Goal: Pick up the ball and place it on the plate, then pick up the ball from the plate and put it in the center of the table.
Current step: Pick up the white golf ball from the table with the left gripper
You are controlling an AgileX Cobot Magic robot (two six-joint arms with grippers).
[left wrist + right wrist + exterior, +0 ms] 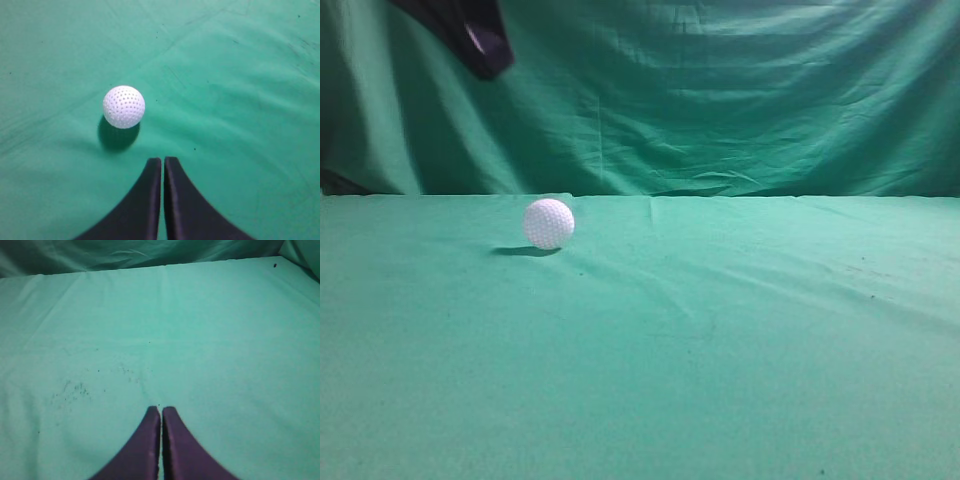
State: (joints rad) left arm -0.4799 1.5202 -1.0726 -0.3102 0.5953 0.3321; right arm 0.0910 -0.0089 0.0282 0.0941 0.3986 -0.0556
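Note:
The white dimpled ball (549, 223) rests on the teal-green table (740, 340), left of the middle in the exterior view. In the left wrist view the ball (124, 107) lies on the cloth (240, 100) ahead and a little left of my left gripper (163, 161), which is shut and empty, apart from the ball. A dark part of the left arm (470, 35) shows high at the top left of the exterior view. My right gripper (161, 410) is shut and empty over bare cloth (200, 330). No plate is in view.
A darker green backdrop curtain (720, 100) hangs behind the table's far edge. In the right wrist view small dark specks (75, 390) mark the cloth to the left of the gripper, and the curtain (125, 255) shows beyond the far edge.

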